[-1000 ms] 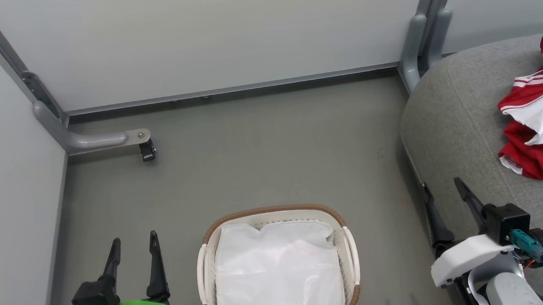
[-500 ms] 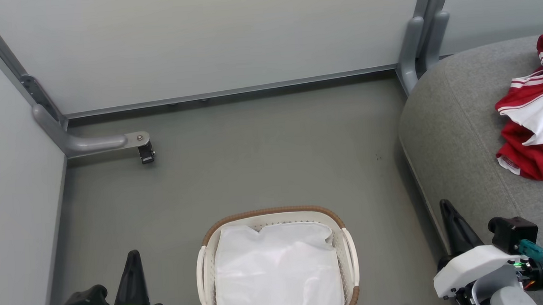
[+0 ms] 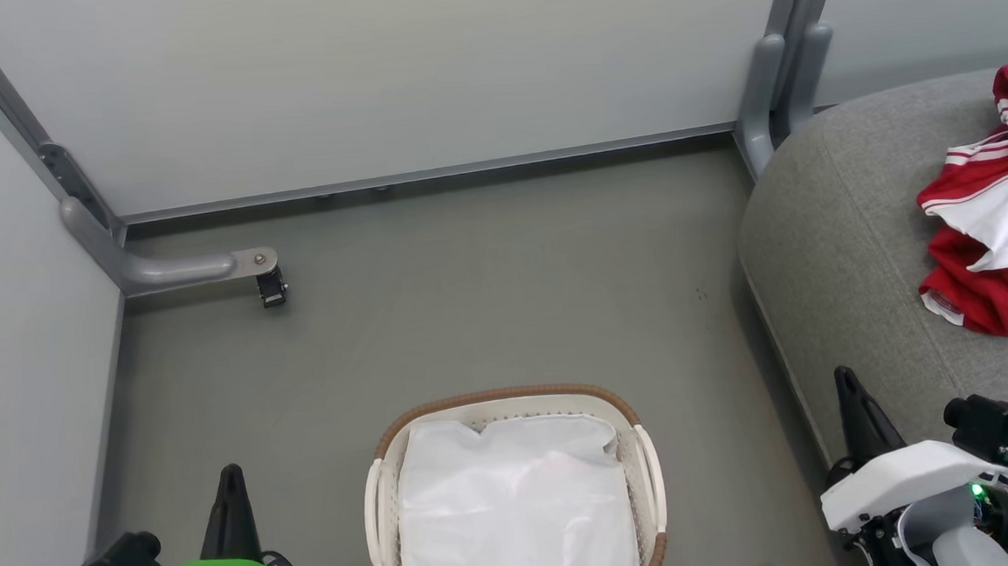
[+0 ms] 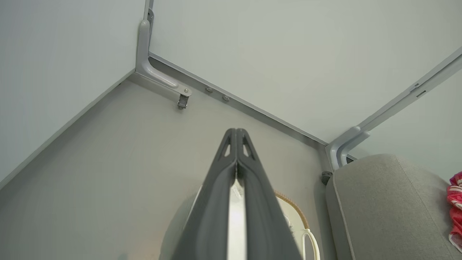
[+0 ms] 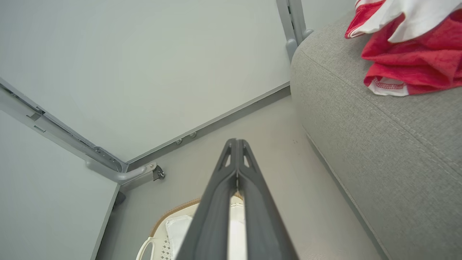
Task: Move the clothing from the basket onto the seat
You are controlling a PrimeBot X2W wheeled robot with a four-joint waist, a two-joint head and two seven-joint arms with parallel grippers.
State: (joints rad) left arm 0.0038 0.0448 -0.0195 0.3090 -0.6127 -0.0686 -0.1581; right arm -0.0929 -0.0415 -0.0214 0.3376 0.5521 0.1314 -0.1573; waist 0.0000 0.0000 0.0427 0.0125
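Note:
The red and white clothing (image 3: 996,248) lies heaped on the grey seat (image 3: 851,235) at the right, and shows too in the right wrist view (image 5: 408,54). The white basket (image 3: 511,401) with its brown rim stands on the floor at the bottom centre, with just its white liner (image 3: 518,518) showing inside. My left gripper (image 3: 231,475) is shut and holds nothing, left of the basket; its tips meet in the left wrist view (image 4: 236,131). Beside the seat's front edge, my right gripper (image 3: 844,378) is also shut and holds nothing (image 5: 236,141).
Pale partition walls on grey metal frames close off the back and left. A bracket foot with a small black caster (image 3: 270,284) juts onto the grey floor at the left. Another frame post (image 3: 768,92) stands by the seat's far corner.
Both grippers have gone from open to shut and have drawn back toward the bottom of the head view. The clothing and the basket have stayed where they were.

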